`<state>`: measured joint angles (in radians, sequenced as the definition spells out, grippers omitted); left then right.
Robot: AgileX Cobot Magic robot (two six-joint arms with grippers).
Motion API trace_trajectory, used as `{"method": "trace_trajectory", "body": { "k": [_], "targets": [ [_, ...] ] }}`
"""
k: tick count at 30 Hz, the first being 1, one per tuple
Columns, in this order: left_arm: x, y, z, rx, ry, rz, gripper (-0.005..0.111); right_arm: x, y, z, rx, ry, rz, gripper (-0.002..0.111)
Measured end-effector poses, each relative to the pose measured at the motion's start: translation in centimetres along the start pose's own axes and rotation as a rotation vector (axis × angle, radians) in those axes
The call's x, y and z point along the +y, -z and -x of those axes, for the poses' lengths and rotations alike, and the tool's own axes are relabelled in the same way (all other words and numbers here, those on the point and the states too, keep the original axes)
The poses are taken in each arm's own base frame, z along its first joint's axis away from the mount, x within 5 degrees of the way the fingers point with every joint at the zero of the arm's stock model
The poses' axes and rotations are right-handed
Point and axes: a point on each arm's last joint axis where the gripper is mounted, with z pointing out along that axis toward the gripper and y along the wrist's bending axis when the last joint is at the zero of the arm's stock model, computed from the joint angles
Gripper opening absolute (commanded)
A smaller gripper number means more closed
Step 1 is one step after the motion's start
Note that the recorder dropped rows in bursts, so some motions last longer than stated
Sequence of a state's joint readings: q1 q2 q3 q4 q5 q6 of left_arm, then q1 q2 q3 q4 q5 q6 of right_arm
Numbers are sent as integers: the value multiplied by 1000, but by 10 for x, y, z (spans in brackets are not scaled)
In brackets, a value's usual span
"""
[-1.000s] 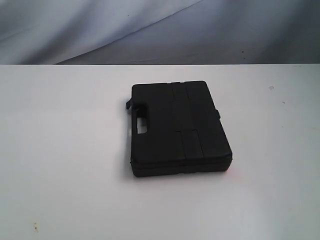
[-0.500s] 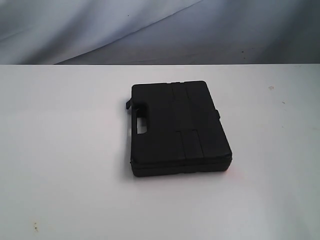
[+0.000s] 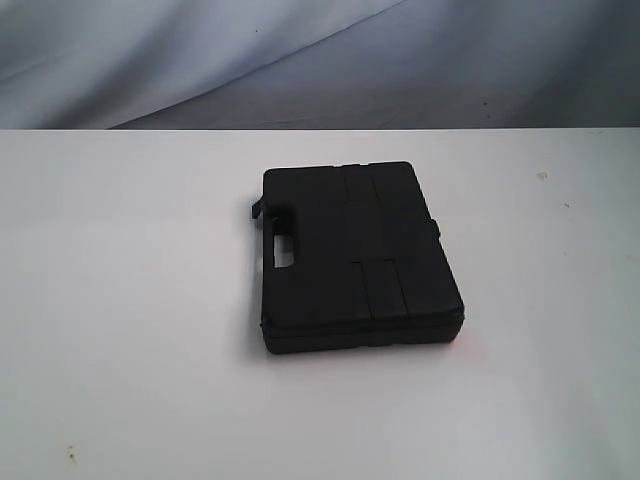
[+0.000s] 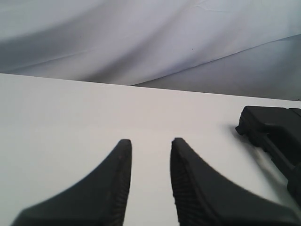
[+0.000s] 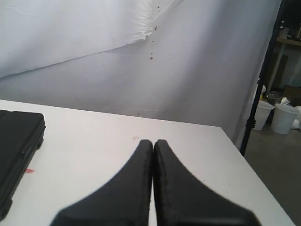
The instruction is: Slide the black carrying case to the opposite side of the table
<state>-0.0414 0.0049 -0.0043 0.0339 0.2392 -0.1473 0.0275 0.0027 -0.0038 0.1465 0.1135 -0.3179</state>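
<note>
Jaws' roots cropped; case [image 4: 273, 129] cut off.

Nothing here for you to read: the black carrying case [image 3: 355, 258] shows you a plain lid. On the table [image 3: 120, 300], one faint mark [image 5: 135, 138] in your right wrist view is too small to make out.

Black case [image 3: 355, 255], white table [image 3: 130, 300]

Jaws of right tool [image 5: 153, 142] pressed together above white bench [image 5: 197, 155]. A black case [image 5: 19, 141] lies flat on bench, well apart from tool. Past bench edge: pale tubs [image 5: 284, 117], poss. buckets, blurry.
</note>
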Motion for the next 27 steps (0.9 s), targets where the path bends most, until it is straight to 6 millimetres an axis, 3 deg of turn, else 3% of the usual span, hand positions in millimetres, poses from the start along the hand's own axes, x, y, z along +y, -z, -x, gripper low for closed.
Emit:
{"method": "trace_trajectory", "body": {
  "k": [8, 27],
  "targets": [
    [0, 0, 0, 0, 0, 0, 29, 0, 0, 0, 4, -81, 1, 0],
    [0, 0, 0, 0, 0, 0, 29, -3, 0, 5, -57, -66, -31, 0]
  ]
}}
